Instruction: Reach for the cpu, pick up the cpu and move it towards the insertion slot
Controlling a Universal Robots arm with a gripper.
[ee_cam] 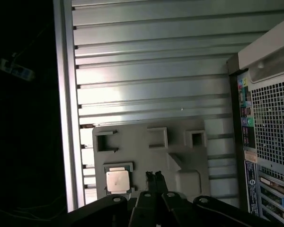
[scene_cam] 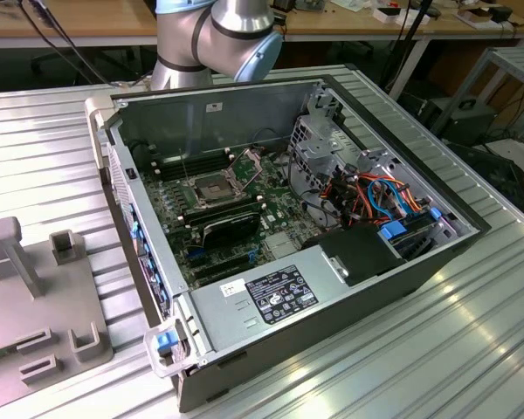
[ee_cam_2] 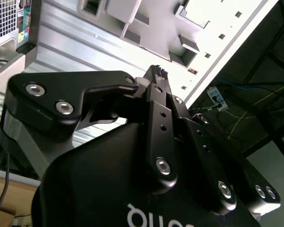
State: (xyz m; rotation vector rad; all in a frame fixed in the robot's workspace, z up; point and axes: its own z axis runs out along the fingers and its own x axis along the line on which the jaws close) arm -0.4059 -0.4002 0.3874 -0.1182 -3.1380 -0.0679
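Status: the task is at its reaching stage, with nothing picked up yet. The cpu (ee_cam: 117,180) lies flat in a square recess of the grey fixture plate (ee_cam: 180,142), untouched. The tool (ee_cam: 154,177) hangs above that plate, near the cpu but apart from it and to one side. In both wrist views its fingers (ee_cam_2: 157,80) stand narrow, tips almost together, with nothing between them. I judge that the grasp, the lift and the whole carry are left to do. The insertion slot (scene_cam: 208,187) sits on the board inside the open computer case (scene_cam: 210,118), on the far side of the board in the exterior view. Its metal frame (scene_cam: 244,162) appears to be tipped up, though I cannot be sure at this angle. The fixture plate lies on the ribbed metal surface (scene_cam: 472,349) at the exterior view's left, just beside the case. On obstructions, raised blocks on the plate (ee_cam: 157,137) stand close to the cpu. The case's side wall (scene_cam: 135,227) rises between plate and slot. A black finned block (scene_cam: 231,225) sits just near of the slot. The cable bundle (scene_cam: 375,196) lies well to the exterior view's right, clear of that path.
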